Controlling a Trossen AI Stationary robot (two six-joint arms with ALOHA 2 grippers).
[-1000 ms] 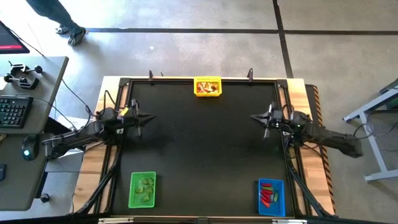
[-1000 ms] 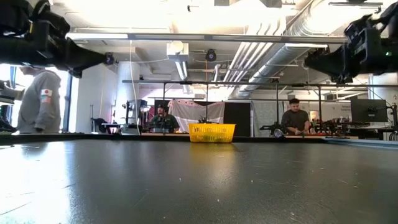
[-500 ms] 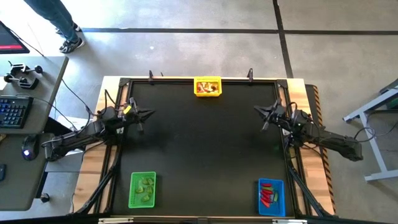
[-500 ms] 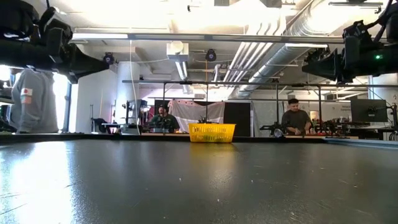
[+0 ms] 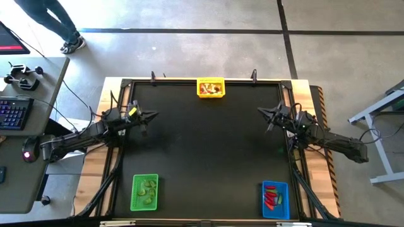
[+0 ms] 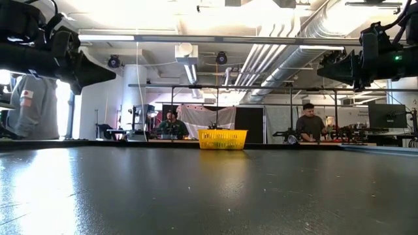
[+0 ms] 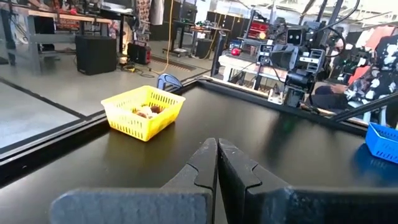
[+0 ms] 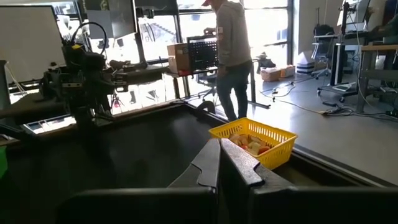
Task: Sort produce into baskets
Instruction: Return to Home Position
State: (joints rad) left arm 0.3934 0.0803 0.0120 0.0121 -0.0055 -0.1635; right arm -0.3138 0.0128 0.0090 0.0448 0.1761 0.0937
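My left hand (image 5: 148,116) hangs above the left side of the black tabletop (image 5: 202,151), fingers pressed together on nothing, pointing across at my right hand (image 5: 264,115). That one hangs over the right side, likewise closed and empty, pointing back. The yellow basket (image 5: 211,97) sits at the middle of the far edge, its long axis running along that edge, with whitish-tan and red pieces (image 5: 210,89) inside. The green basket (image 5: 133,192) stands at the near left corner and the blue basket (image 5: 287,199) at the near right, each with its long axis running near to far. Green pieces (image 5: 148,189) lie in the one, red pieces (image 5: 273,199) in the other. Pale wood borders the tabletop. Around it lies a grey concrete floor (image 5: 189,50) crossed by dark lines. A person (image 5: 50,16) walks at the far left, near a desk (image 5: 44,94) with a keyboard (image 5: 14,115).
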